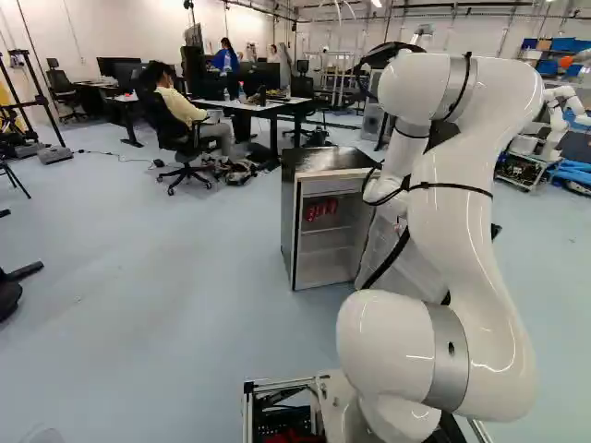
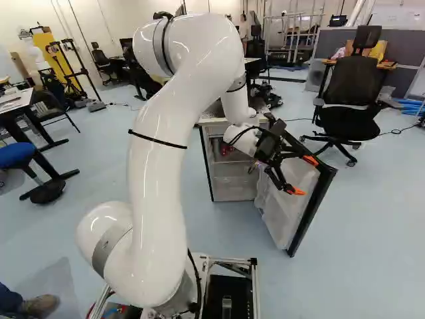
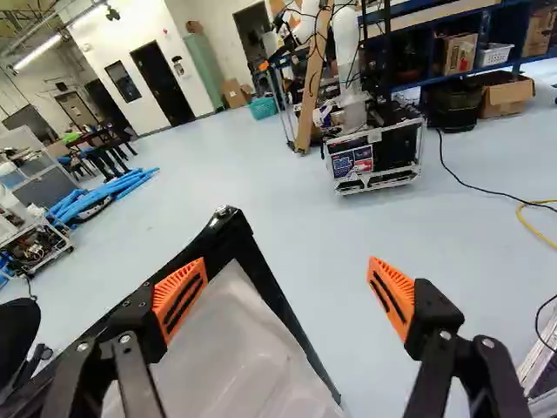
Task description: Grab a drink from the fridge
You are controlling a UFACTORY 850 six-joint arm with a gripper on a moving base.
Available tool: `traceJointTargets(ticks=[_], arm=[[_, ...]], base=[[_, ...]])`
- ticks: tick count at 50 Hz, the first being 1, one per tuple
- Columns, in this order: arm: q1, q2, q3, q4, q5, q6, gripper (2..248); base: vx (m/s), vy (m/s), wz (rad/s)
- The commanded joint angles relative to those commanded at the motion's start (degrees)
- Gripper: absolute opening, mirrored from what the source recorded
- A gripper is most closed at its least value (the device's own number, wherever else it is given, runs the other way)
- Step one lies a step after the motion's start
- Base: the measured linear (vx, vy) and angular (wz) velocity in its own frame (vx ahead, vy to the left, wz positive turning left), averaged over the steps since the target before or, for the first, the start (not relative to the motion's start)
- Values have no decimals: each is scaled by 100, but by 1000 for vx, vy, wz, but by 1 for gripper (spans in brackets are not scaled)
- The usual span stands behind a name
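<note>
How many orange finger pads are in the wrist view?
2: one pad appears over the open fridge door, the other pad over floor beside that door. Neither is hidden.

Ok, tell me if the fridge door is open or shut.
Open: the door stands swung out from the fridge, baring red items inside.

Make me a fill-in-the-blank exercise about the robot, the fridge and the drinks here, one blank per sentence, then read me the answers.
The door of the fridge is not closed but ____. In the left base view, the drinks inside it are ____ in colour. The pads on the robot's jaws are coloured ____. The jaws stand wide apart and grip ____.

Missing words: open; red; orange; nothing.
</note>
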Motion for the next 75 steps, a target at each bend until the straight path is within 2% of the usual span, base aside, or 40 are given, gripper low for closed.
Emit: traceJointTargets(ticks=[12,20,61,75], arm=[[70,75,156,-46,0,0,247],[201,218,451,-292,0,0,247],[963,1116,2095,-2698,0,0,247],[1118,1391,2532,-3541,0,0,247]], base=[[0,0,0],[0,0,0],[0,0,0],[0,0,0]])
